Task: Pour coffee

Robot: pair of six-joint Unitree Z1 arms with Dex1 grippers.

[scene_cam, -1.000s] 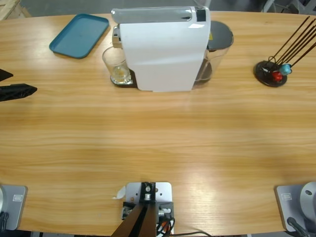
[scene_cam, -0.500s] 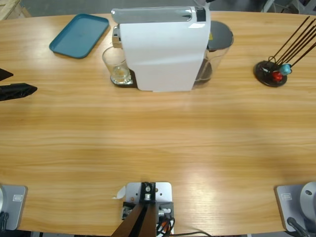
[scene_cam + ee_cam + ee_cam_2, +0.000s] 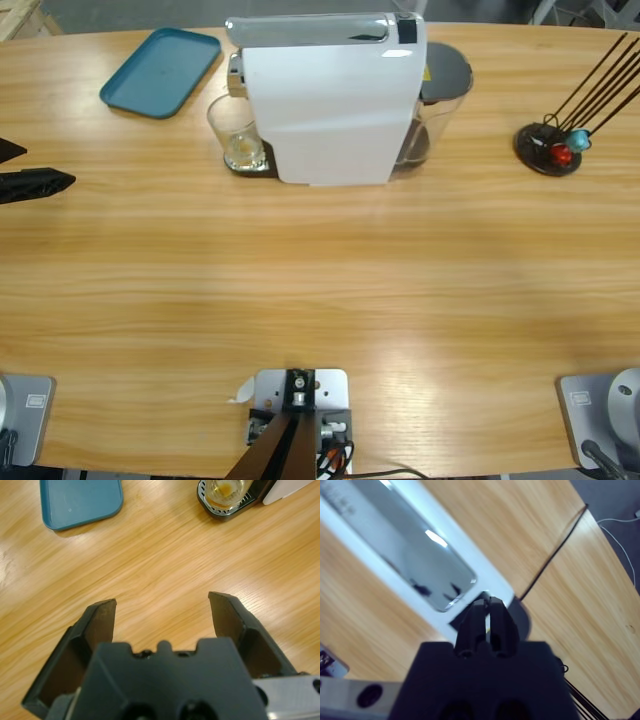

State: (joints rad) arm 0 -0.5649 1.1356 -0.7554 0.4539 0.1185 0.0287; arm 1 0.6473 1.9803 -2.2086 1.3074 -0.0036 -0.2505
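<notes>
A small clear glass tumbler (image 3: 240,135) stands on the drip tray at the left end of the white coffee machine (image 3: 330,100). A thin layer of amber coffee (image 3: 224,488) lies in its bottom. My left gripper (image 3: 162,602) is open over bare wood, well short of the glass. In the high view the left gripper (image 3: 35,184) sits at the table's left edge. My right gripper (image 3: 487,602) is shut with nothing in it, its tips just above the machine's top (image 3: 420,555), at the end of the silver lid.
A teal tray (image 3: 160,57) lies at the back left, beside the machine. A black capsule stand (image 3: 548,148) with thin rods, holding a red and a blue capsule, sits at the right. A cable (image 3: 555,550) runs across the wood behind the machine.
</notes>
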